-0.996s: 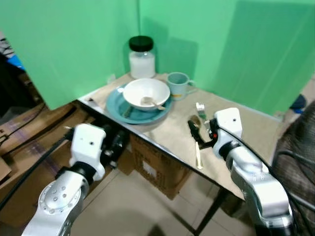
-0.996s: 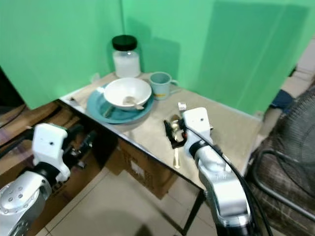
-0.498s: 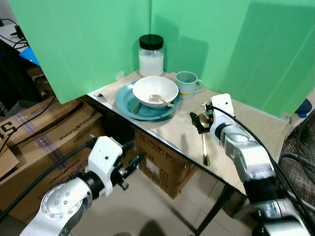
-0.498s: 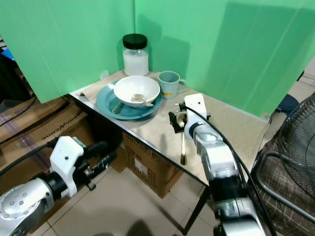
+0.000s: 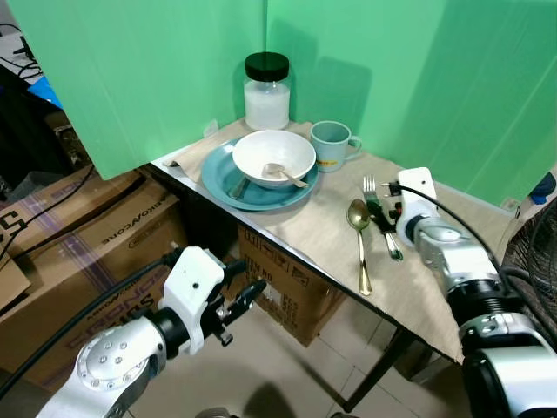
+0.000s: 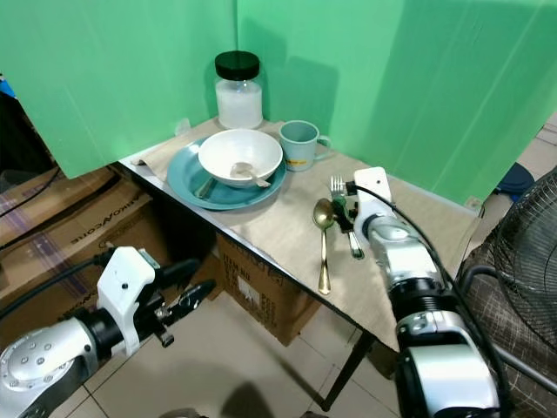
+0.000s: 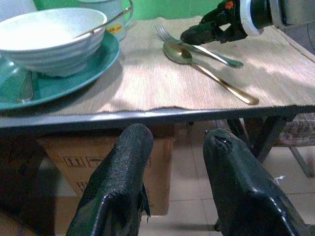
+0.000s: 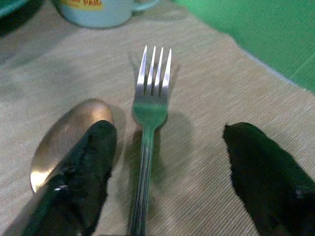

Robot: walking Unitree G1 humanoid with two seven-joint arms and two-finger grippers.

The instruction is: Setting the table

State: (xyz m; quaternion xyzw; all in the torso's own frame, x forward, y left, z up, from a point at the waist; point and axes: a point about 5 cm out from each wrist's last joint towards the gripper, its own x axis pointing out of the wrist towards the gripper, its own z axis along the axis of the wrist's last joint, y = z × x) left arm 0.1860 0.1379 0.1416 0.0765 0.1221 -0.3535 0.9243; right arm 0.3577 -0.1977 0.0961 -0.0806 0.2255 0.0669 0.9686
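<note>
Since the earlier frame, right gripper (image 5: pixel 380 207) shifts off the spoon (image 5: pixel 359 239) to the fork (image 5: pixel 380 219); fingers spread, fork lying between them on the mat (image 5: pixel 435 279), unpinched. Fork and spoon: side by side, long axes parallel, tines and bowl toward the mug (image 5: pixel 330 144), handles toward the table's front edge. Plate (image 5: pixel 218 178) with bowl (image 5: pixel 273 157): placed. Cutlery laid; closing on the fork likely remains. Left gripper (image 7: pixel 172 187): in front of table edge, fingers apart, empty.

Silver jointed arms, white wrist housings, black cables, black two-fingered left claw (image 5: pixel 242 300)
</note>
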